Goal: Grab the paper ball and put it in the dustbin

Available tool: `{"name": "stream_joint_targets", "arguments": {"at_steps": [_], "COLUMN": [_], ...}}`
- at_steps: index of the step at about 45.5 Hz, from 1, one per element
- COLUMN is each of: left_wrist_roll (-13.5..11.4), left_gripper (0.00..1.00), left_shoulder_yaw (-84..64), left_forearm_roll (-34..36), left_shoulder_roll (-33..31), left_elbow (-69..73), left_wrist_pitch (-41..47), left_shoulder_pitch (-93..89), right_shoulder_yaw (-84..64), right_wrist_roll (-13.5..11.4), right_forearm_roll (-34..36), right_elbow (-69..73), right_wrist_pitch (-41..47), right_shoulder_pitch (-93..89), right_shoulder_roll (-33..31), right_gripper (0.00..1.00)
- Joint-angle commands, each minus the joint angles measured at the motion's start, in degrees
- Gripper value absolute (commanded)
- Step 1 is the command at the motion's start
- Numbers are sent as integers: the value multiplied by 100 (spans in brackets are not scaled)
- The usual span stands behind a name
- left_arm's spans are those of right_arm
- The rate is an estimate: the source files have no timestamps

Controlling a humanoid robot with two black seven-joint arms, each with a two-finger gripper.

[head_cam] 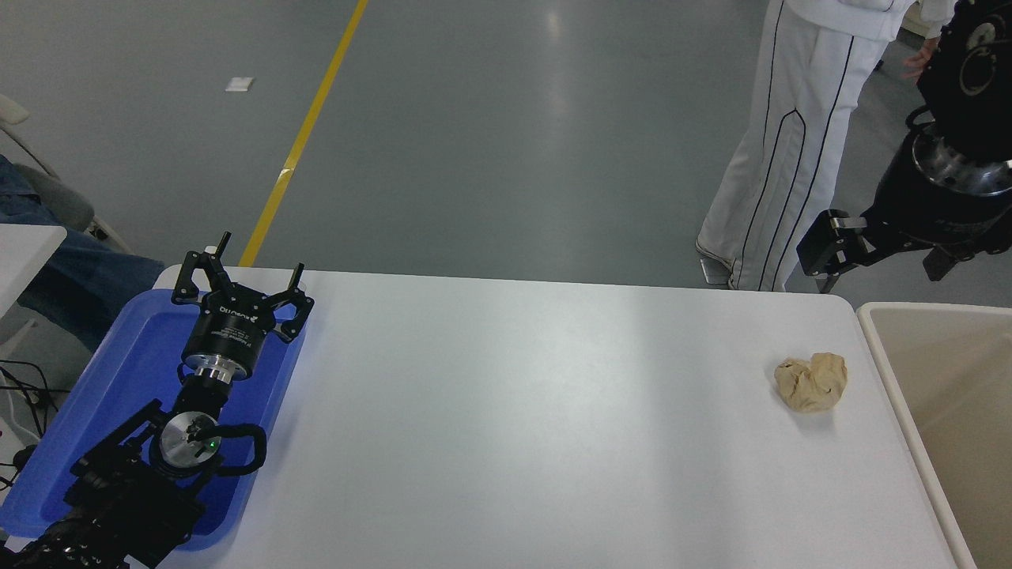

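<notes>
The paper ball, a tan crumpled wad, lies on the white table near its right edge. The cream dustbin stands just right of the table, its rim close to the ball. My right gripper hangs in the air beyond the table's far right corner, above and behind the ball, holding nothing that I can see. Its jaws are foreshortened and unclear. My left gripper is parked open and empty over the blue tray at the lower left.
A blue shallow tray sits at the table's left end under the left arm. A person in white trousers stands beyond the far right corner. Another person's jeans-clad leg shows at the left edge.
</notes>
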Motion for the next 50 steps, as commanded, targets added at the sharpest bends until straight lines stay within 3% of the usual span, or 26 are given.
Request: {"name": "stream_joint_targets", "arguments": {"at_steps": [1, 50], "left_wrist_roll": [-6, 2], "left_gripper": [100, 100], "left_shoulder_yaw": [9, 0], "left_forearm_roll": [9, 0], "left_shoulder_roll": [0, 0], "left_elbow": [-2, -2], "left_wrist_pitch": [0, 0], "left_shoulder_pitch": [0, 0], "right_shoulder_yaw": [2, -7], "right_wrist_roll": [0, 0], "right_forearm_roll": [0, 0], "right_elbow": [0, -79], "right_wrist_pitch": [0, 0], "right_shoulder_pitch": [3, 91], "right_shoulder_roll": [-1, -63], "right_gripper": [100, 100]}}
